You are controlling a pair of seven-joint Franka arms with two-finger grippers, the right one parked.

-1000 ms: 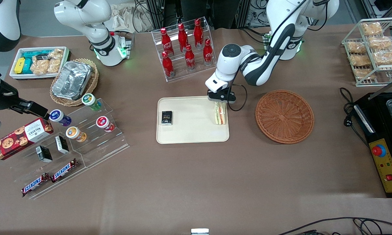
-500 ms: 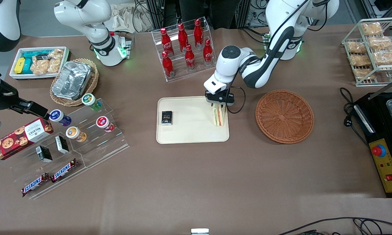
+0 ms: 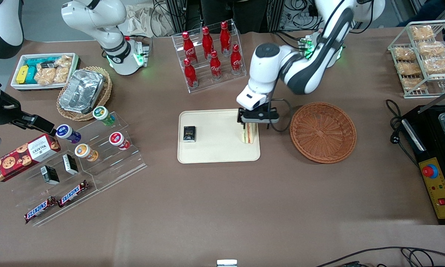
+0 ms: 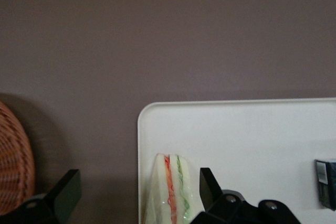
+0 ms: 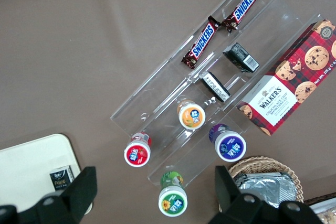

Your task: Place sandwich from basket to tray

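Sandwich stands on edge on the tray, at the tray's end nearest the basket. Just above it hangs the gripper, fingers spread wide, one beside the sandwich without gripping it.

Cream tray, reddish-brown radial-weave basket
Black gripper above the pale sandwich with orange-red and green stripes; black packet on the tray; brown table.
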